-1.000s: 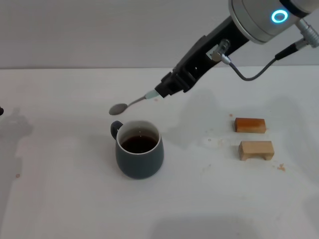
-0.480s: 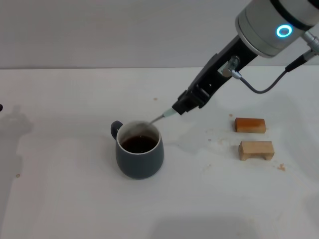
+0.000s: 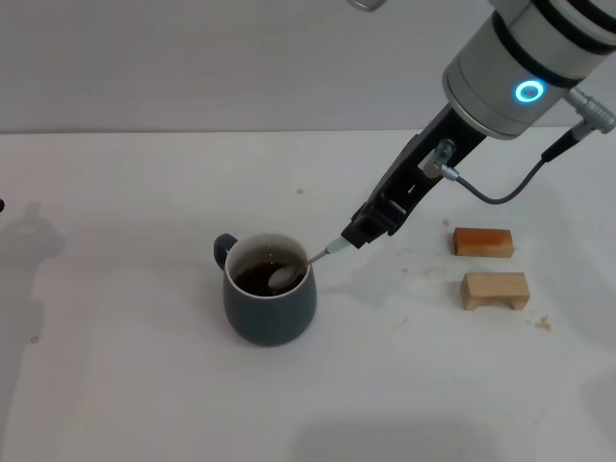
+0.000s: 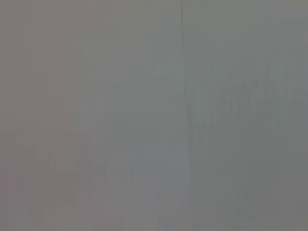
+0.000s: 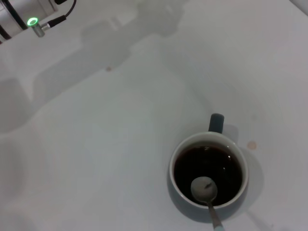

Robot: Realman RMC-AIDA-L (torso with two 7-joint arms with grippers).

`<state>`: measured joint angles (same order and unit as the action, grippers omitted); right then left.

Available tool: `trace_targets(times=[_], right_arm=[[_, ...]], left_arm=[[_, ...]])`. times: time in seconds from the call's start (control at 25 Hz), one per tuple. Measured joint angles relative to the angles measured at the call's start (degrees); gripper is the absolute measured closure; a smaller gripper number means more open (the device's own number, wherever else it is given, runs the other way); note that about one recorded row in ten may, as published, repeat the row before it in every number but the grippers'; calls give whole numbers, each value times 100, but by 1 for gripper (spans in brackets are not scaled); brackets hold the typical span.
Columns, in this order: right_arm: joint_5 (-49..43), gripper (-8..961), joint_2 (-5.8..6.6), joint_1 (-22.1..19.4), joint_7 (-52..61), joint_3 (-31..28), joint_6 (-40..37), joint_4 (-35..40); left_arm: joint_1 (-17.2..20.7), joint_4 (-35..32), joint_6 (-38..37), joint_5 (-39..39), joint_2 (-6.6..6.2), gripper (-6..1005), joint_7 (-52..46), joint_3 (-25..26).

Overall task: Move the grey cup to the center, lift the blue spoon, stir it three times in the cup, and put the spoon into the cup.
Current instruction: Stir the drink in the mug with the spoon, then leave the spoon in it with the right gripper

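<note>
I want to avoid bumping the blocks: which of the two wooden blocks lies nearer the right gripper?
The darker, orange-brown block, farther from the robot. The right gripper holds the blue spoon just left of it; the paler block lies nearer the robot.

We saw a silver-grey cylindrical right arm (image 3: pixel 510 67) with dark bands and a glowing cyan ring light (image 3: pixel 528 91). A grey cable (image 3: pixel 500 188) looped from metal connectors beside the slim black right gripper (image 3: pixel 366 229).
</note>
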<state>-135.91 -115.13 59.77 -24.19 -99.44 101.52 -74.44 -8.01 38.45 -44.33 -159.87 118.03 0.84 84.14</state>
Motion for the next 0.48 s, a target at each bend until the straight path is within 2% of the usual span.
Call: trace_targets(times=[0.48], right_arm=[[-32, 794, -34, 201, -299, 191, -499, 699]], left_arm=[[37, -48, -111, 0, 3, 1002, -22, -3]])
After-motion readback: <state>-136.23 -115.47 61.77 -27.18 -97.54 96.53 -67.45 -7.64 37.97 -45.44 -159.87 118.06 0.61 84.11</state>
